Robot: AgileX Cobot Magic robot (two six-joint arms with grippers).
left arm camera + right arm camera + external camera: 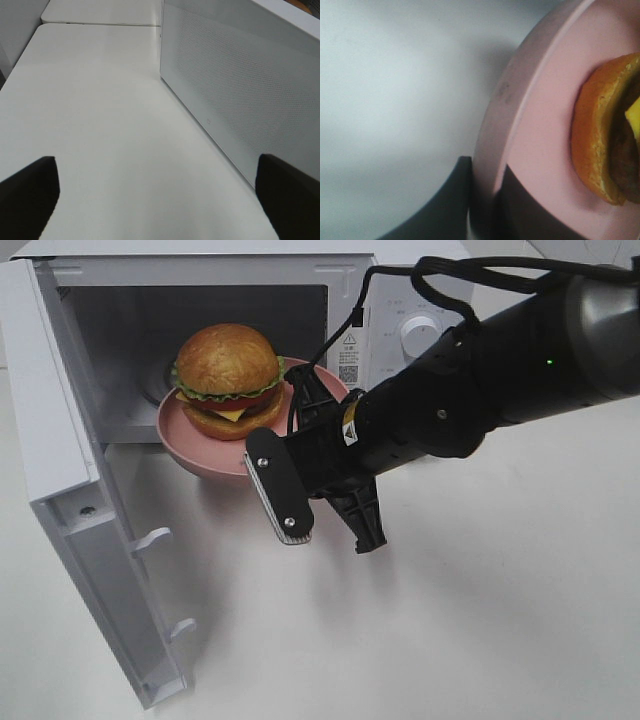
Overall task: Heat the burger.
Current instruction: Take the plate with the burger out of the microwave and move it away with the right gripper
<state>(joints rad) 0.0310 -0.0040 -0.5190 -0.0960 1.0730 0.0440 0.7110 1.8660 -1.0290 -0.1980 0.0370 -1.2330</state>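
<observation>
A white desk (480, 620) carries a white microwave (400, 300) at its far left, with the door (90, 540) swung wide open toward the near left edge. The control panel, with a round knob (420, 337), faces the front.

The burger (228, 380) sits on a pink plate (200, 450) right at the mouth of the oven cavity, partly inside and partly over the desk in front. Its bun is glossy brown, with green lettuce, a red slice and yellow cheese showing below the top half.

The right arm (480, 380) reaches in from the far right edge across the desk. The right gripper (485, 200) has its jaws clamped on the plate's rim, one finger (445, 205) outside the rim and the other inside it, as the right wrist view shows close up; the bun's lower half lies just beside the grip.

The left gripper (157, 200) hovers over bare desk beside the perforated outer face of the microwave's open door. Its fingers (27, 195) stand wide apart with nothing between them.
</observation>
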